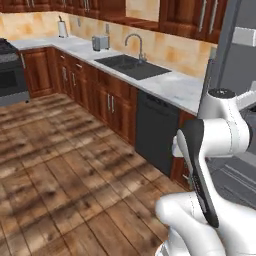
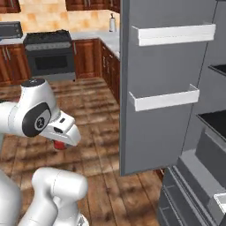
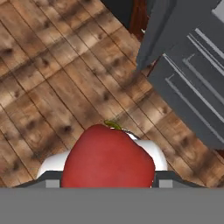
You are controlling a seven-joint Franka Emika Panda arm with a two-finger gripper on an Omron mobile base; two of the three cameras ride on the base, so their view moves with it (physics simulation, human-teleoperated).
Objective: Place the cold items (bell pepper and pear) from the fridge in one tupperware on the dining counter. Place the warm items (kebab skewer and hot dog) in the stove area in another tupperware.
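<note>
A red bell pepper (image 3: 108, 159) with a small green stem sits close in the hand view, between the jaws, and it covers the fingertips. In the right base view the same bell pepper (image 2: 59, 145) peeks out red under the white hand, where my gripper (image 2: 60, 142) is shut on it, held above the wooden floor left of the open fridge door (image 2: 163, 84). The pear, kebab skewer, hot dog and both tupperware are out of view.
The grey fridge door with two white shelves stands open to the right, with fridge drawers (image 3: 188, 87) below. A counter with a sink (image 1: 131, 65) and a dark dishwasher (image 1: 155, 130) runs along the wall. The stove (image 2: 48, 53) stands at the far end across the wooden floor.
</note>
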